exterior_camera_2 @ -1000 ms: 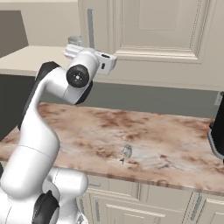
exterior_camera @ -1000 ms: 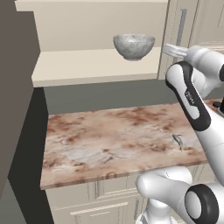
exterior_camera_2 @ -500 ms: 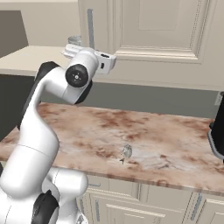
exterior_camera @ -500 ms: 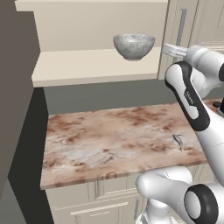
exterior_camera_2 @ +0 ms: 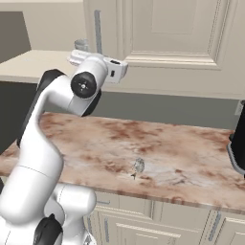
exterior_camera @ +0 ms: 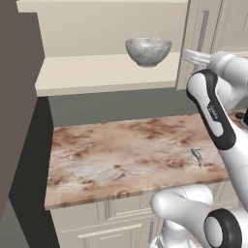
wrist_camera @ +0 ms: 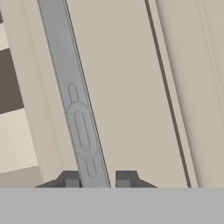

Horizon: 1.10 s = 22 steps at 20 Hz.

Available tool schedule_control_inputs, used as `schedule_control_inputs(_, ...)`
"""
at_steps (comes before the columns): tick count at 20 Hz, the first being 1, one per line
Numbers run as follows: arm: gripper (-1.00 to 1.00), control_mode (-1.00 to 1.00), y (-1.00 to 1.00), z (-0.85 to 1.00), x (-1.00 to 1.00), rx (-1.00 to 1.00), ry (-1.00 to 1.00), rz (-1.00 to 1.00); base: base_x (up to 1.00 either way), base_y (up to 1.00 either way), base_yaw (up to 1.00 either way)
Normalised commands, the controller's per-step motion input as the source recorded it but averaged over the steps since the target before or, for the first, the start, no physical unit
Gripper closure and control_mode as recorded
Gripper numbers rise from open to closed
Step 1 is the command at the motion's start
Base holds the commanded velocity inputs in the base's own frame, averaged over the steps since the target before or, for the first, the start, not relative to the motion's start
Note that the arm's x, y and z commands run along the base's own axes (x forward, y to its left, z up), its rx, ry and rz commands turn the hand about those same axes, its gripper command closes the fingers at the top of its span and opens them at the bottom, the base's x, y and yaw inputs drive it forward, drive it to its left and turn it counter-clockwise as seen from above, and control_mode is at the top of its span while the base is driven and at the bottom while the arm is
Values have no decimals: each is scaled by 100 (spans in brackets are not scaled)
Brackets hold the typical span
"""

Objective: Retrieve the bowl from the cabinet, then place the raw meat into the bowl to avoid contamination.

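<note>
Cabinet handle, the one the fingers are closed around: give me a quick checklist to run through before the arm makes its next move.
1. Fingers on either side of the cabinet handle: ok.
2. Gripper shut on the handle: ok.
3. Cabinet door still shut, shelf exposed: ok.
4. Bowl upright on the shelf, clear of the arm: ok.
5. Counter free to receive the bowl: ok, only a small grey item near the right edge.
6. Raw meat located: cannot tell.

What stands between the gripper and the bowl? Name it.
Nothing visible blocks the bowl: it sits on the cabinet shelf with its front open. The gripper is off to the side, shut on the door handle.
</note>
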Motion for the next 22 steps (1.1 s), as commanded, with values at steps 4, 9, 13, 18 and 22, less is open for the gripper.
schedule_control_inputs(4,100,-100,-40,28,-42,2,2,0,0,0,0)
schedule_control_inputs(9,100,-100,-42,34,-51,3,2,0,0,0,0)
schedule_control_inputs(13,100,-100,-48,35,-61,4,0,0,0,0,0)
schedule_control_inputs(18,100,-100,-55,32,-65,5,0,0,0,0,0)
schedule_control_inputs(22,100,-100,-60,33,-69,6,0,0,0,0,0)
